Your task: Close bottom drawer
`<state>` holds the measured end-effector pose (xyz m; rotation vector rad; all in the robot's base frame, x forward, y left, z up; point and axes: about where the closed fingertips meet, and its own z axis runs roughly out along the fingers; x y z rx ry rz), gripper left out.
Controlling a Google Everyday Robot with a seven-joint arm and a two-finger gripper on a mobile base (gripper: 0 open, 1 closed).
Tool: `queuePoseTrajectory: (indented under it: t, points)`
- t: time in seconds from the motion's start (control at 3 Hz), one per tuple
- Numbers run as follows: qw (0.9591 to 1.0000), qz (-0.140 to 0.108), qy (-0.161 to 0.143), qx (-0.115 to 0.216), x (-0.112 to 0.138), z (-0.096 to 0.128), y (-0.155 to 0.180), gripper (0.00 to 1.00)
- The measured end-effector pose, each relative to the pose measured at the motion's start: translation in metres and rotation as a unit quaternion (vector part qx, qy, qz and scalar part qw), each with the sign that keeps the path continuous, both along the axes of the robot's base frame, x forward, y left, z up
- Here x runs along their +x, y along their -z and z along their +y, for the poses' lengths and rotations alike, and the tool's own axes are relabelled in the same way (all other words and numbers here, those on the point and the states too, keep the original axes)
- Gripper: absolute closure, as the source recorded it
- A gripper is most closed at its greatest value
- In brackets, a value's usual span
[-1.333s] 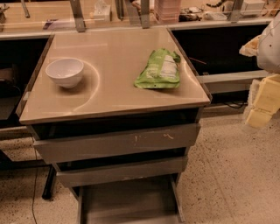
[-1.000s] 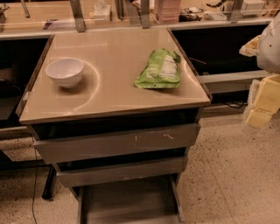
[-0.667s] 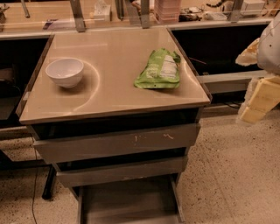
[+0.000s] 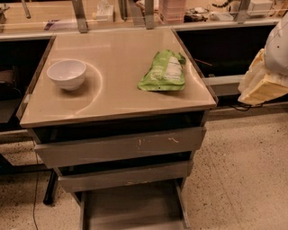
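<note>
Now: bottom drawer (image 4: 130,207) pulled out; gripper (image 4: 262,85) far rt, well apart.

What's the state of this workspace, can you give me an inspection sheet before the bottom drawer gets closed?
Surface: beige tabletop, glossy, level.
Job's things: bottom drawer pulled well out, grey tray floor showing, nothing seen in it; its front is cut off by the frame edge.
Clutter: white bowl upright at the left; green bag lying flat at the right. Top drawer and middle drawer sit slightly out.
Grippers: gripper at the far right, beside the cabinet, well above the bottom drawer, touching nothing.
Cables: thin dark cable on the floor at the left.
Surroundings: speckled floor; cluttered shelf behind.
</note>
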<state>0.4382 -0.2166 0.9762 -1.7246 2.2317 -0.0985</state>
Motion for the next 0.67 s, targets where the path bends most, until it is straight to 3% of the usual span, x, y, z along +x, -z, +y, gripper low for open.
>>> queuePoseTrajectory:
  t: [0.33, 0.67]
  points:
    - [1.0, 0.0, 0.0, 0.0, 0.0, 0.0, 0.0, 0.88]
    - [0.9998, -0.011, 0.005, -0.016, 0.001, -0.0043, 0.0007, 1.0]
